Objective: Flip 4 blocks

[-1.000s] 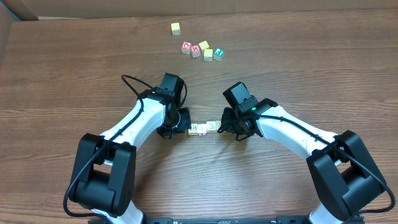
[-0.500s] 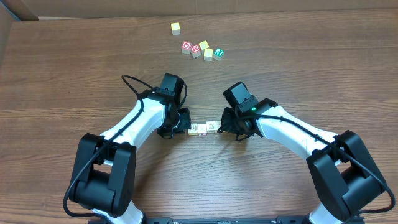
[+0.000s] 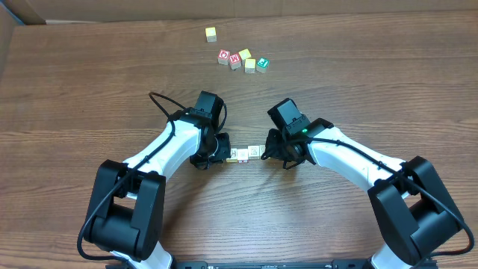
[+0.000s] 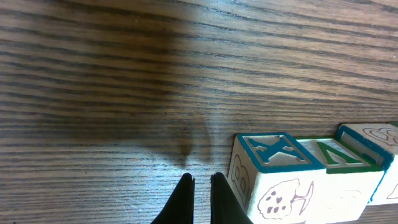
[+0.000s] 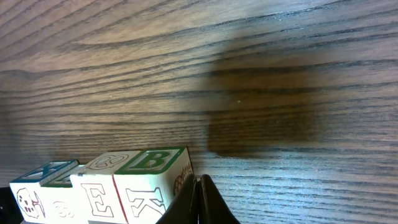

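The blocks [image 3: 245, 154] lie in a short tight row on the table between my two grippers. In the left wrist view the nearest block [image 4: 277, 180] has a blue X on top, with a green-topped one [image 4: 339, 157] behind it. My left gripper [image 4: 200, 182] is shut and empty, its tips down at the table right beside the X block's end face. In the right wrist view the green "B" block [image 5: 152, 177] ends the row, next to a red-marked one [image 5: 99, 183]. My right gripper [image 5: 199, 182] is shut, its tip against the B block's side.
At the far side of the table sit a lone yellow cube [image 3: 211, 33] and a cluster with the red O cube [image 3: 224, 56], the W cube [image 3: 235, 60], yellow cubes [image 3: 249, 65] and a green-marked cube [image 3: 263, 63]. Both arms flank the row.
My left arm has edged slightly right, bringing its gripper closer against the row's left end. The right arm and the blocks look unmoved.
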Available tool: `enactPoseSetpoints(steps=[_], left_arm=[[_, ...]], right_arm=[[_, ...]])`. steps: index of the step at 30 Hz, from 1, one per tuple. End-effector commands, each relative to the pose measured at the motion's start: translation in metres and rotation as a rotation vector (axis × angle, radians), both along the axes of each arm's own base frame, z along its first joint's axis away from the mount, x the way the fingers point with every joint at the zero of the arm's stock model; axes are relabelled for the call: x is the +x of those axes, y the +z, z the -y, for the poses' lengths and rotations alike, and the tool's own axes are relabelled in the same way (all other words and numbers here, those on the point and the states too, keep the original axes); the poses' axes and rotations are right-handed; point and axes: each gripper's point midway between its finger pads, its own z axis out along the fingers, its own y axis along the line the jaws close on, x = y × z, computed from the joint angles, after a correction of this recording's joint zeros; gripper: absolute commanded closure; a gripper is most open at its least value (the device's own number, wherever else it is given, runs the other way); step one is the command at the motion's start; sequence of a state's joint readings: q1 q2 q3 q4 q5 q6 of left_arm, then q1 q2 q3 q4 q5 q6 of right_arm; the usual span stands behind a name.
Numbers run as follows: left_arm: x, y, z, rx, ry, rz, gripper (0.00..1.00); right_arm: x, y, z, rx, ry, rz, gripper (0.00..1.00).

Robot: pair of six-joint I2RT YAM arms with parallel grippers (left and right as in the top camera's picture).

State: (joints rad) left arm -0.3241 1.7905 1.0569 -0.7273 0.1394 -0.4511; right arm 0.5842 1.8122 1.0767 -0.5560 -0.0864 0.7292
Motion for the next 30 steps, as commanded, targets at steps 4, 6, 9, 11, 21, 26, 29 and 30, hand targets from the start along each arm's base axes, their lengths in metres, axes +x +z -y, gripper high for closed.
enactPoseSetpoints(steps=[4,6,9,11,21,26,29,30], left_arm=[[-0.004,-0.006,0.002,-0.006,0.012,-0.022,0.96],[-0.003,-0.006,0.003,-0.007,0.012,-0.018,0.96],[-0.002,-0.006,0.003,-0.009,0.012,-0.013,0.96],[-0.001,-0.006,0.003,-0.01,0.012,-0.012,0.96],[0.0,-0.006,0.003,-0.011,0.011,-0.006,0.96],[0.002,-0.006,0.004,-0.015,0.011,0.004,0.96],[0.003,-0.006,0.005,-0.015,0.01,0.006,0.96],[0.003,-0.006,0.005,-0.015,0.01,0.007,0.96]], right_arm=[[-0.007,-0.007,-0.005,0.019,0.013,-0.033,0.96],[-0.009,-0.007,-0.006,0.028,0.017,-0.04,0.96],[-0.009,-0.007,-0.006,0.028,0.017,-0.041,0.96],[-0.01,-0.007,-0.007,0.031,0.019,-0.047,0.96],[-0.015,-0.008,-0.008,0.038,0.024,-0.07,0.96],[-0.016,-0.008,-0.007,0.036,0.024,-0.074,0.96],[-0.019,-0.009,-0.008,0.033,0.028,-0.08,0.96],[-0.02,-0.009,-0.009,0.032,0.031,-0.08,0.96]])
